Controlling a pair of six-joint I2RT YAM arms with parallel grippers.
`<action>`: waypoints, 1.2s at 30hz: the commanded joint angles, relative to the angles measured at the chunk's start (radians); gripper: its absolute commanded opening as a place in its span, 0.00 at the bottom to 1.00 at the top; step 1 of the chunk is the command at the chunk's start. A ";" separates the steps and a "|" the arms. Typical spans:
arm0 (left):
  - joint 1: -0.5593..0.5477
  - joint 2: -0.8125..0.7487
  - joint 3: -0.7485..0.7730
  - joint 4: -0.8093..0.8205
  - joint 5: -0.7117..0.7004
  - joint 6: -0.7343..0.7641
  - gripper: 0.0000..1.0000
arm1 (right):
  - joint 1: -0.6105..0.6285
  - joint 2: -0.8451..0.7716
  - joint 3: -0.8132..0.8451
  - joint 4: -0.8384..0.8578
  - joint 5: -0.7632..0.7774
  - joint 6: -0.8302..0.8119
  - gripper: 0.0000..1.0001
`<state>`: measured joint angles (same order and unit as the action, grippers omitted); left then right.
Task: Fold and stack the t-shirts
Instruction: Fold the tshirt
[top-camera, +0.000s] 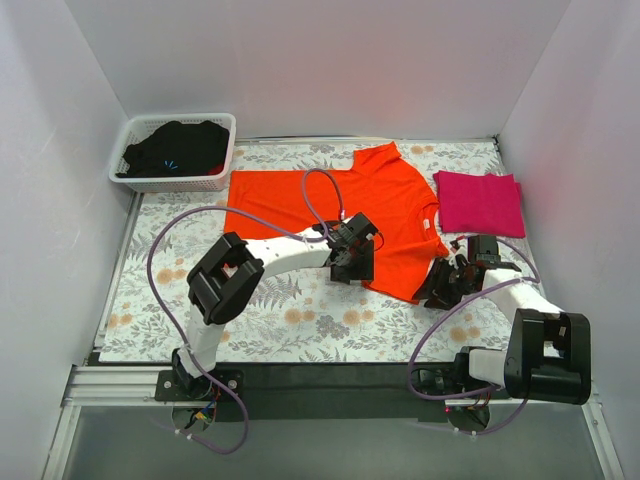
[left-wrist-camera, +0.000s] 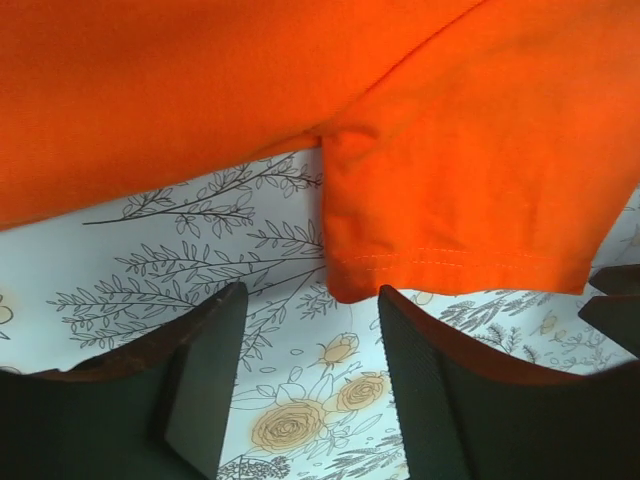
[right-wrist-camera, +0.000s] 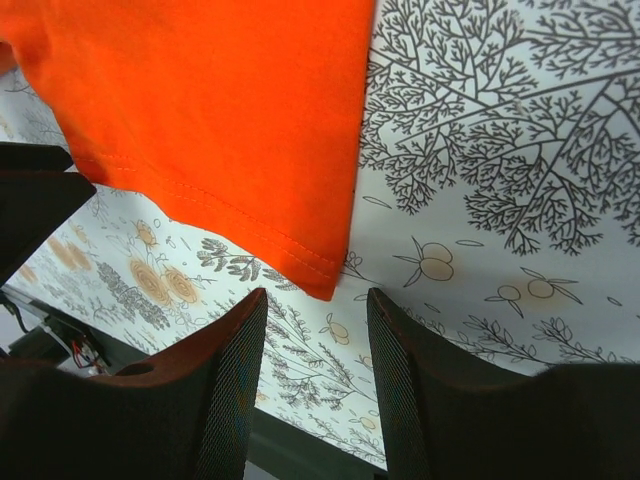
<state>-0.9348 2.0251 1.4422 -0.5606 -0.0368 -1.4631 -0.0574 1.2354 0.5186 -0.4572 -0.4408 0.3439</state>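
A bright orange t-shirt (top-camera: 330, 200) lies spread flat across the middle of the table. A magenta-pink t-shirt (top-camera: 478, 203) lies folded at the back right. My left gripper (top-camera: 353, 265) hovers at the near edge of the orange shirt. In the left wrist view that gripper (left-wrist-camera: 310, 300) is open over the tablecloth, and the stitched sleeve corner (left-wrist-camera: 345, 285) lies just ahead of its fingertips. My right gripper (top-camera: 438, 288) sits at the shirt's near right corner. In the right wrist view that gripper (right-wrist-camera: 313, 300) is open, and the orange hem corner (right-wrist-camera: 322, 285) points into the gap without being held.
A white basket (top-camera: 222, 150) holding dark clothes stands at the back left. The table wears a floral tablecloth (top-camera: 300, 320). White walls close in on three sides. The arm bases sit on the dark rail (top-camera: 330, 385) at the near edge.
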 joint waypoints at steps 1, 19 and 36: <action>-0.007 0.012 0.029 -0.021 0.008 0.003 0.52 | 0.007 0.018 -0.012 0.048 -0.016 0.009 0.44; -0.007 0.052 0.078 0.005 0.011 0.007 0.14 | 0.031 0.056 0.020 0.095 -0.036 0.037 0.01; 0.158 0.073 0.264 0.022 -0.023 0.089 0.04 | 0.030 0.294 0.558 0.069 -0.001 0.026 0.01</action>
<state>-0.8101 2.0911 1.6615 -0.5396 -0.0650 -1.4006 -0.0277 1.4857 0.9997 -0.3931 -0.4484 0.3862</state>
